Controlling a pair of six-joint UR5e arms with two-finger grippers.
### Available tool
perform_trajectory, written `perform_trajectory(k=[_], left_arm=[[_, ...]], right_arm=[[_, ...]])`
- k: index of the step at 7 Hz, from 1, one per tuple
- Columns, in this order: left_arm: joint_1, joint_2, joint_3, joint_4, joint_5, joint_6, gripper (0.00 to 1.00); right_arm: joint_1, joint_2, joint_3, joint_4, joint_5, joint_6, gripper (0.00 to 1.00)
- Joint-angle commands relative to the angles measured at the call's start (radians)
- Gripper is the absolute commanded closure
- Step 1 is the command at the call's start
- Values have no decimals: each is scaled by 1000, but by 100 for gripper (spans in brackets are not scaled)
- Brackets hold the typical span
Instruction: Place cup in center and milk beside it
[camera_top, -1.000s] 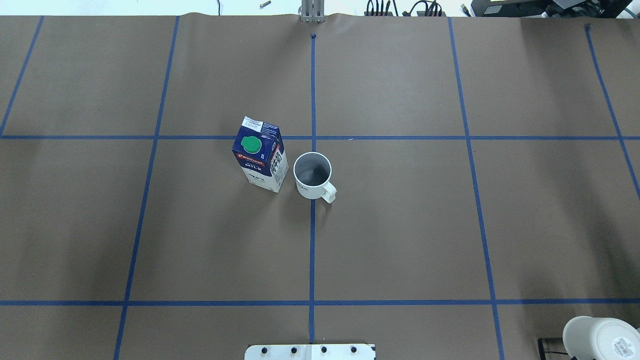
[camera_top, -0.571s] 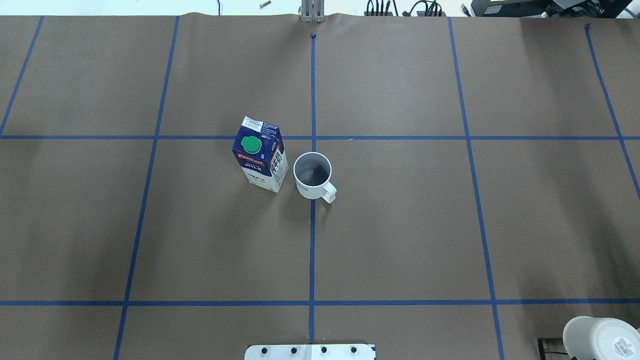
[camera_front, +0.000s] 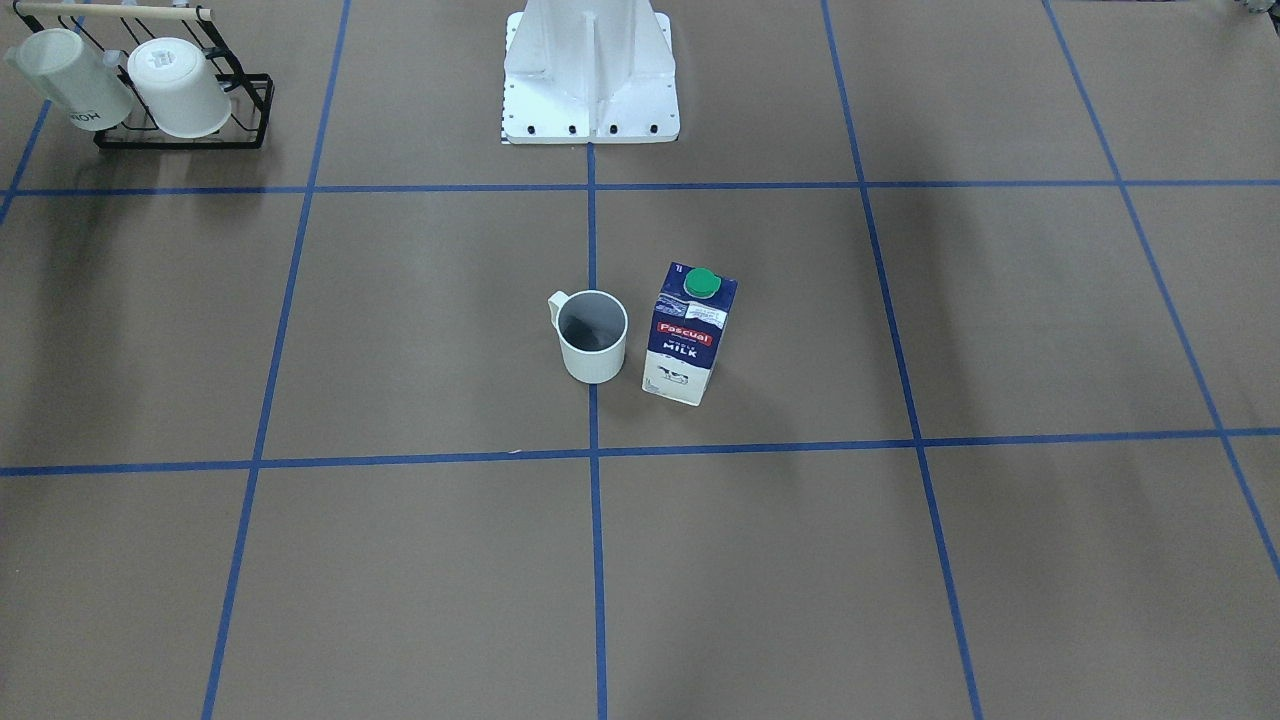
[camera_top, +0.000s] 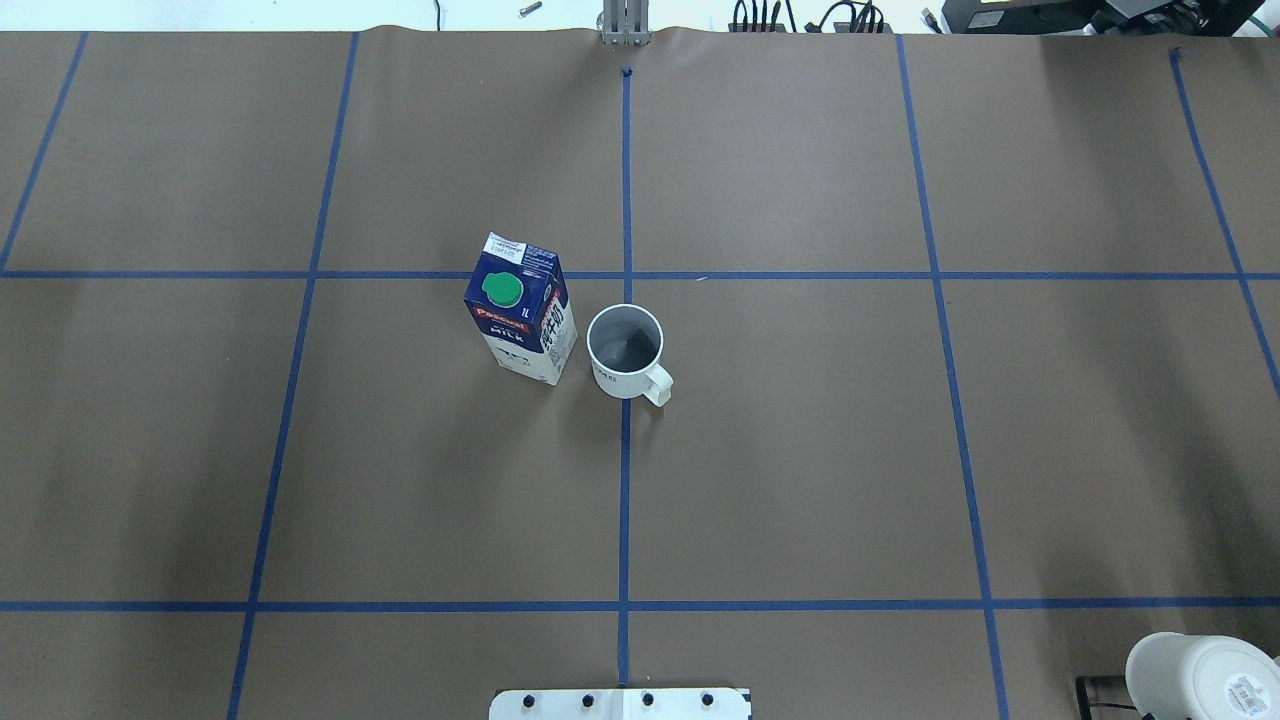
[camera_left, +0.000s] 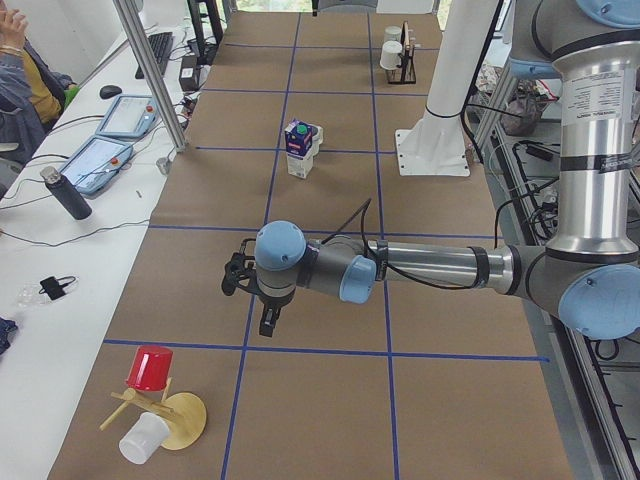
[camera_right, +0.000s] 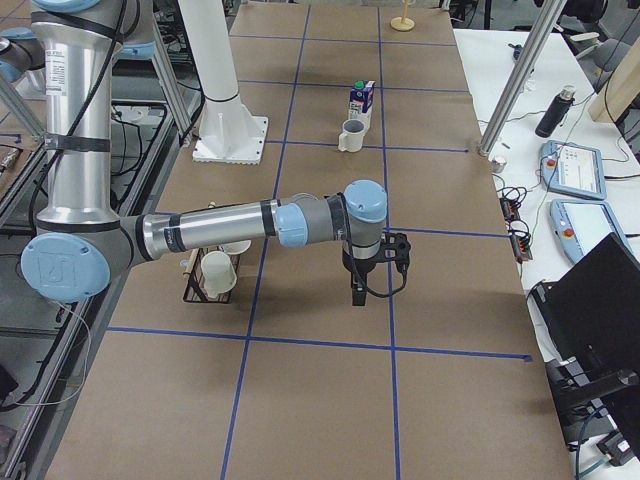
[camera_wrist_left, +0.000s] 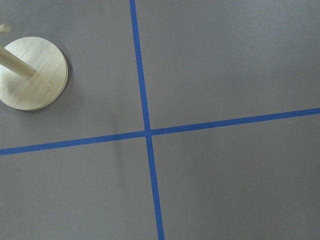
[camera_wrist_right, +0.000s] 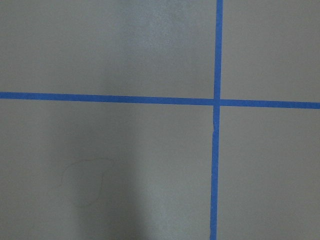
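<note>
Two objects stand upright at the middle of the table, well apart from both tools. The cup (camera_top: 625, 350) is set astride the middle tape line of the center (camera_top: 780, 420). The milk (camera_top: 520, 320) is set just beside it with a thin gap showing, on the side nearer the left gripper (camera_left: 268, 328). The cup's handle is turned toward the robot and toward the side of the right gripper (camera_right: 357, 298), away from the carton. That is probably why the two could be stood so close together.

Each gripper is hung pointing straight down over its own end of the table. The left one is held near a wooden stand (camera_left: 160, 415) bearing a red cup (camera_left: 150, 367), and the right one near a wire rack (camera_right: 210, 285) of white cups. Both tools are seen only from the side cameras, so whether their fingers are spread or closed cannot be told. Only bare board, tape crossings and part of the wooden stand are shown by the wrist cameras, and nothing is seen carried.

Both arms are judged to be drawn outward so that the arrangement is left unobstructed. The task is judged to be done as things lie.
</note>
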Motion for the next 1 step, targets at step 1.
perform_trajectory(k=[1], left_arm=[[22,7,11,-12,9,-1,2]], right_arm=[[0,-1,20,1,24,-3,0]])
